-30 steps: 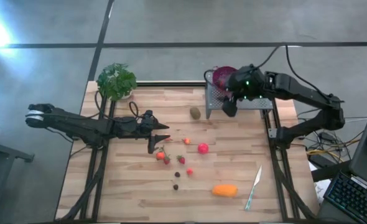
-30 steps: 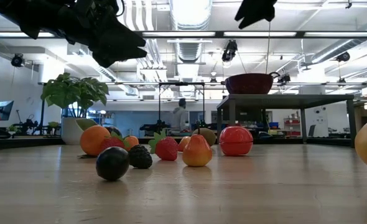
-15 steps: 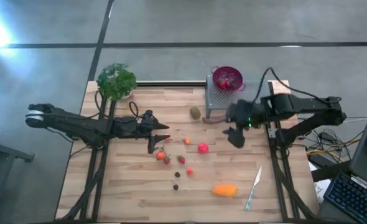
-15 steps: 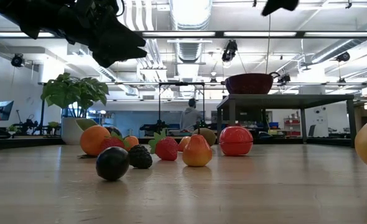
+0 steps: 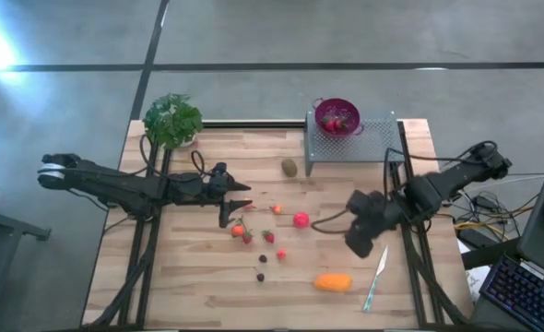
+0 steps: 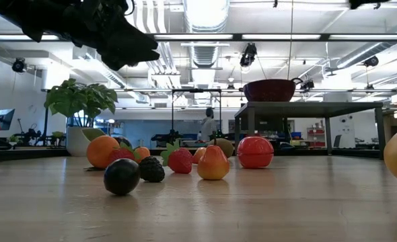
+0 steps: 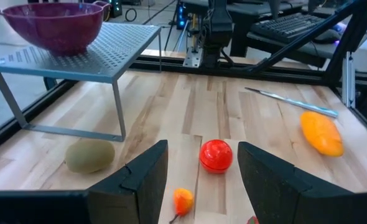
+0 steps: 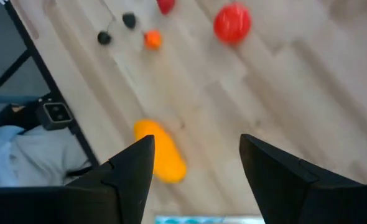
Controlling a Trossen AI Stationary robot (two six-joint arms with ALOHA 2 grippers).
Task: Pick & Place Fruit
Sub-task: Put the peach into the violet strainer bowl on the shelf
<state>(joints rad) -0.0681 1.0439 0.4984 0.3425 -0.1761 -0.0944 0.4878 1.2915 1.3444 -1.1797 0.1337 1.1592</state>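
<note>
Beneath the right gripper (image 5: 362, 242), fingers apart and empty, the oblong orange plastic fruit (image 5: 333, 282) looks light, stiff, slippery: best pinched across its narrow middle.

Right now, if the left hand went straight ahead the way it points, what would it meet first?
Hard to say: the left hand is open and empty, and in its wrist view the red ball shows between its fingers. A small orange berry lies nearer and lower in that view, but depth is uncertain, so whether the hand would meet either can't be told.
</note>
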